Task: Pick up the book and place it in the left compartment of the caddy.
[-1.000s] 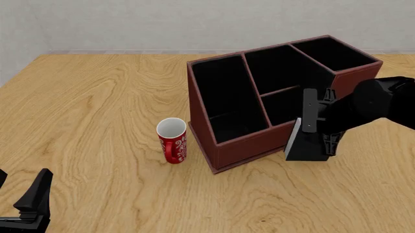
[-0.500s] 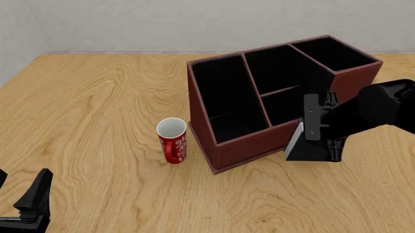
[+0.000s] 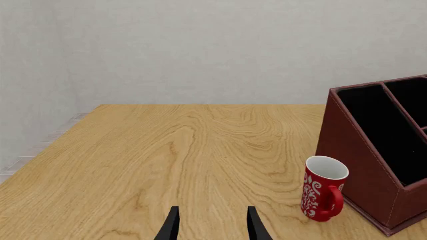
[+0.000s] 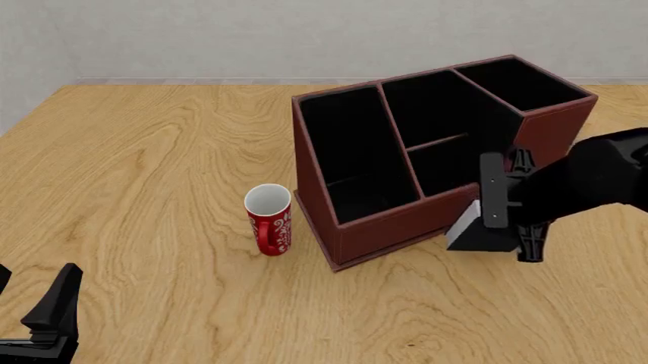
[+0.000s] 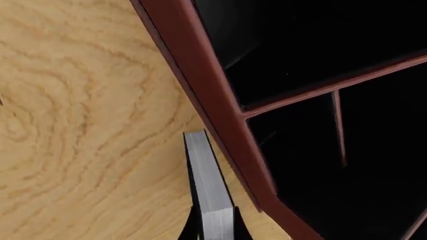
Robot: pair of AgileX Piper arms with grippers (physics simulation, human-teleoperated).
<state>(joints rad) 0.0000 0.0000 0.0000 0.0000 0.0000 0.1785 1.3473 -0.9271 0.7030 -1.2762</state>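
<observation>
Left pincer (image 3: 212, 226) hovering spread above the surface (image 4: 152, 167), right pincer (image 5: 213, 227) pinching the book (image 4: 476, 231), now sinking lower and tilting flatter against the caddy (image 4: 380, 227) front, wrist view showing its white page edges, left compartment (image 4: 350, 152) beyond.

- caddy (image 4: 405, 220) stands on the table (image 4: 152, 152), toward the right and far side
- left compartment (image 4: 350, 152) runs along the caddy's left end, front to back
- mug (image 4: 268, 220) on the table just left of the caddy's front-left corner, not touching it
- book (image 4: 468, 231) just in front of the caddy's front wall, near its right half, outside every compartment
- right pincer (image 5: 213, 227) at the book, right of the caddy's front
- left pincer (image 3: 212, 227) well left of and nearer than the caddy, near the table's front-left corner
</observation>
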